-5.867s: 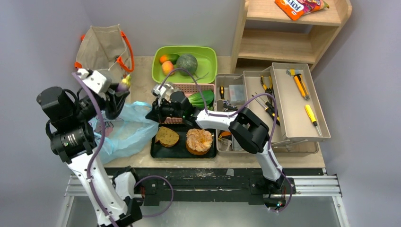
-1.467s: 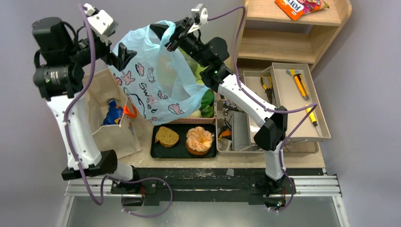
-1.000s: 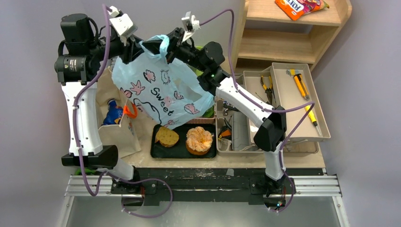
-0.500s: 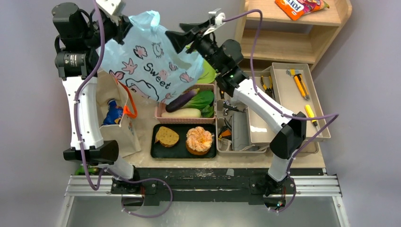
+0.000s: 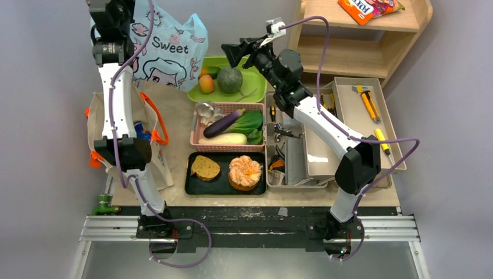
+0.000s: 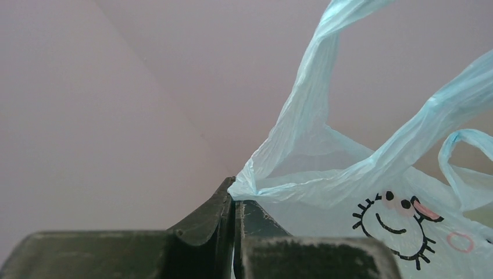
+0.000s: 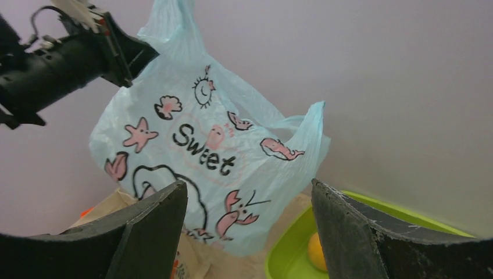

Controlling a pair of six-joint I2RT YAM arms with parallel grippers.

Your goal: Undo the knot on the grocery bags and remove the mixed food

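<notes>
High at the back left hangs the light-blue grocery bag, its cartoon print facing me, with my left gripper shut on a bunched edge of it. Its handles hang loose, and no knot shows. My right gripper stands open with nothing in it, right of the bag and apart from it. An eggplant, radish and greens lie in the pink basket. The beige tote holds a blue snack pack.
A green tray holds an orange, a peach and a melon. A bread slice and a pastry sit on the black tray. The grey toolbox and wooden shelf stand to the right.
My right gripper has let go of the blue bag and opened. The left arm has swung the bag up and to the far left, uncovering the pink basket and green tray.
</notes>
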